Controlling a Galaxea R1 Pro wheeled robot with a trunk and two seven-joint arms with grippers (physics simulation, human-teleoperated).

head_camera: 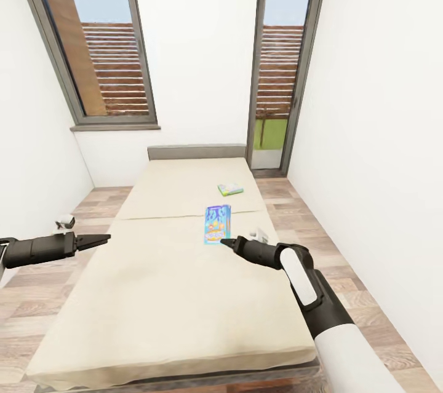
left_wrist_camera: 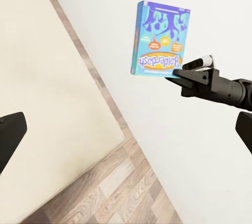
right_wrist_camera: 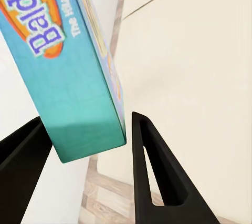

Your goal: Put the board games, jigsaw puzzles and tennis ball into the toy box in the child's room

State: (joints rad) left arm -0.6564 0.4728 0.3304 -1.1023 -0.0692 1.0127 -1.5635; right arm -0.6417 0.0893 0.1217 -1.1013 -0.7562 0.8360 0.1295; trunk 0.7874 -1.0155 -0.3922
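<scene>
A blue board game [head_camera: 217,224] with "Balderdash" lettering is held up over the beige bed [head_camera: 154,282], pinched at its near edge by my right gripper [head_camera: 225,243]. In the left wrist view the box [left_wrist_camera: 160,40] stands upright in the air against the white wall, clear of the mattress. The right wrist view has the box's edge [right_wrist_camera: 79,103] between the two black fingers [right_wrist_camera: 152,171]. A second, smaller greenish-white board game [head_camera: 230,189] lies flat farther up the bed. My left gripper [head_camera: 104,238] hovers open and empty over the bed's left edge.
White walls close in on both sides, leaving narrow strips of wood floor [head_camera: 344,282] beside the bed. Tall windows [head_camera: 98,42] and a glass door [head_camera: 274,73] stand behind the headboard. A small white object [head_camera: 64,221] at the left is part of my left arm.
</scene>
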